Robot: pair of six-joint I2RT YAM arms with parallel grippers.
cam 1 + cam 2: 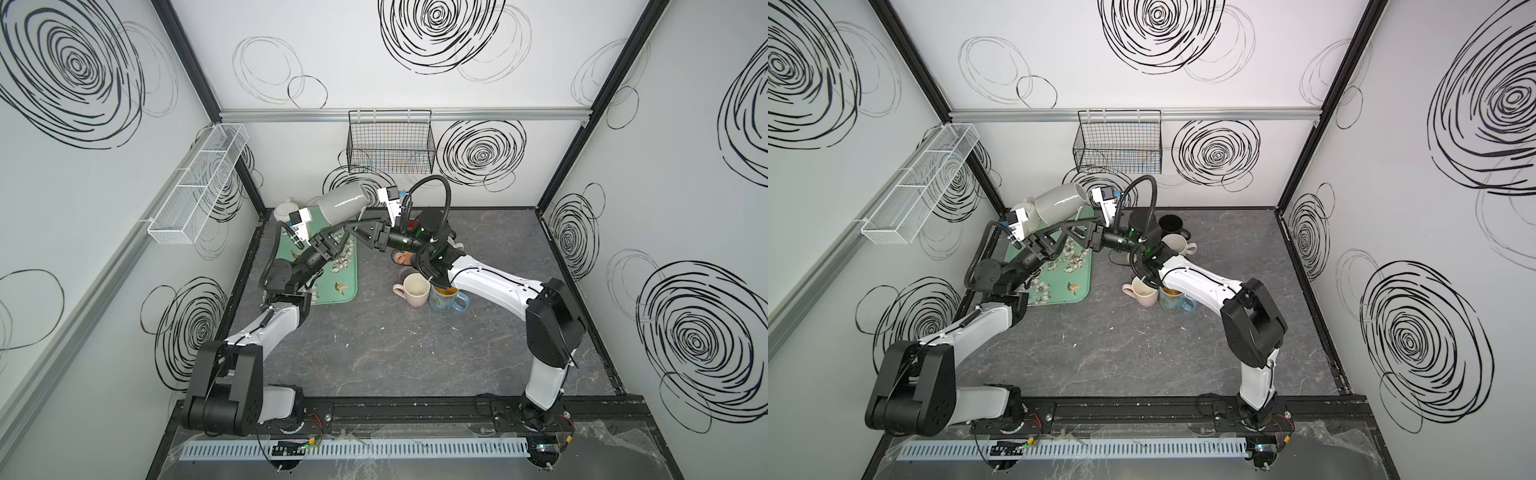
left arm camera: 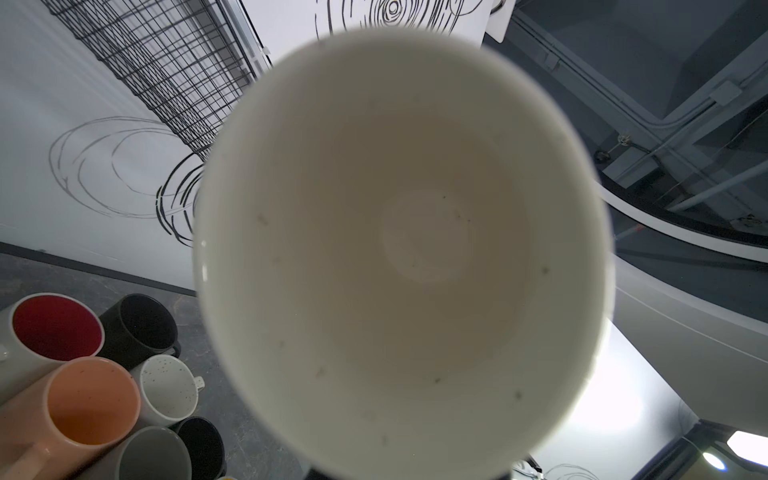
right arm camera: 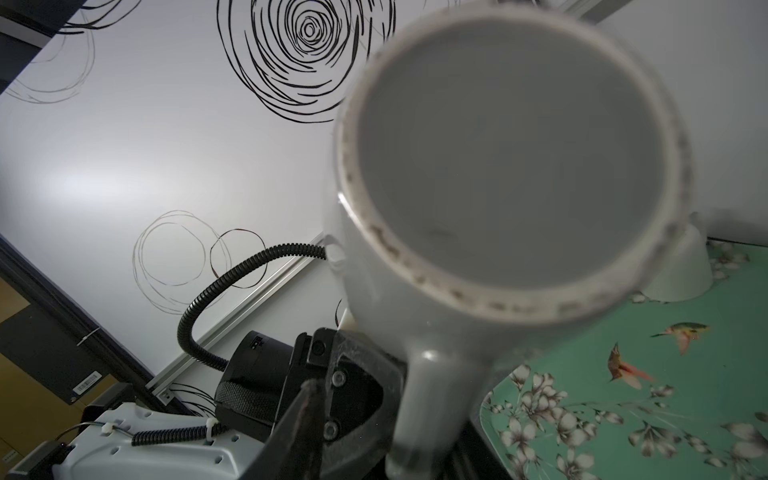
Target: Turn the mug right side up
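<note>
Above the tray [image 1: 351,270], the empty mug [image 1: 341,204] hangs sideways, clamped in the left jaws; right jaws unclear.

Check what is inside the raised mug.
The left wrist view looks straight into the mug: pale wall and floor, empty but for a few small dark specks. A strip of inner wall at the rim runs out of frame; both top views show only its outside.

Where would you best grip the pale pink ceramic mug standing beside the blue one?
Probably the pale pink mug by its handle, from the green floral tray's side: it stands upright, the handle juts that way, and the blue mug crowds the opposite side.
</note>
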